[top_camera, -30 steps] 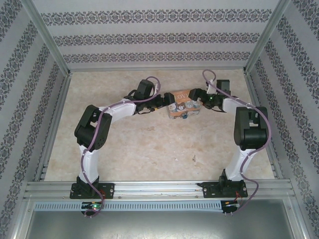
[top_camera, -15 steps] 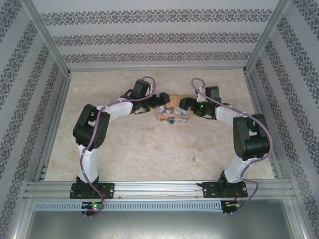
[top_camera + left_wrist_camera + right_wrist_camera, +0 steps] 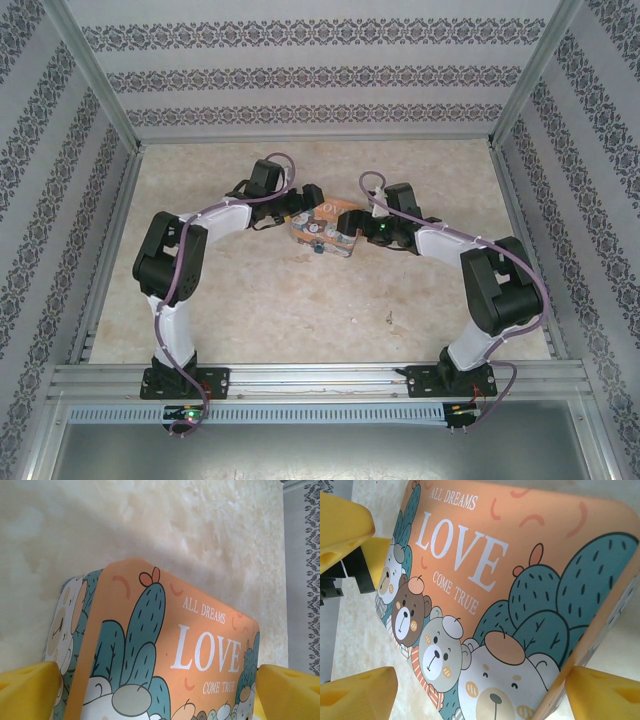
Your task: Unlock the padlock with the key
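- The left arm (image 3: 170,262) rises from its base, bends at the elbow and reaches forward and inward.
- The right arm (image 3: 497,285) mirrors it, with its elbow out to the right and its forearm angled inward.
- The two wrists face each other, close together.
- The left pincer (image 3: 303,215) has its yellow fingers (image 3: 30,690) spread wide, one pressed to a side of the LOVE box (image 3: 165,650) and the other clear of it.
- The right pincer (image 3: 357,228) is also wide apart. One finger touches the box's edge and the other stands clear of it.
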{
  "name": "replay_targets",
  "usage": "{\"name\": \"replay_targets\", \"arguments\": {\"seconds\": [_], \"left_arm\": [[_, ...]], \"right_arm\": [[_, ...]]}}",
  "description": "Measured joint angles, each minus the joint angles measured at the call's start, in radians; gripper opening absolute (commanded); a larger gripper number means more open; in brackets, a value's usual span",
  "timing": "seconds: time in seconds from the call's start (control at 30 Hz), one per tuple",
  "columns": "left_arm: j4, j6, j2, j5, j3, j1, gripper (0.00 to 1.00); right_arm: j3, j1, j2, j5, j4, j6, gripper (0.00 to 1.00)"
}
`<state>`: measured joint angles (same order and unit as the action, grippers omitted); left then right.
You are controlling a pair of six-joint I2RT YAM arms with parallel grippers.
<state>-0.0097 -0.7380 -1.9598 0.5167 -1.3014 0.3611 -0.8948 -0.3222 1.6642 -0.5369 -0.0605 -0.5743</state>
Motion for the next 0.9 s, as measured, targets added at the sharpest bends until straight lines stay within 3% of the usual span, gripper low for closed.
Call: {"name": "replay_targets", "arguments": {"seconds": [0.2, 0.43, 0.63, 0.9], "left_arm": [[-0.021, 0.009, 0.054, 0.001, 0.043, -0.018, 0.99], [-0.042, 0.049, 0.202, -0.022, 0.112, -0.097, 0.99], [-0.05, 0.095, 0.415, -0.075, 0.254, -0.11, 0.99], [-0.027, 0.087, 0.626, -0.134, 0.502, -0.11, 0.99]], "right_arm": [[0.008, -0.001, -0.09, 0.104, 0.03, -0.003, 0.97], [0.008, 0.008, -0.251, 0.266, 0.206, 0.034, 0.95], [0.008, 0.013, -0.394, 0.362, 0.474, 0.044, 0.85], [0.101, -0.013, -0.558, 0.372, 0.724, -0.051, 0.7]]}}
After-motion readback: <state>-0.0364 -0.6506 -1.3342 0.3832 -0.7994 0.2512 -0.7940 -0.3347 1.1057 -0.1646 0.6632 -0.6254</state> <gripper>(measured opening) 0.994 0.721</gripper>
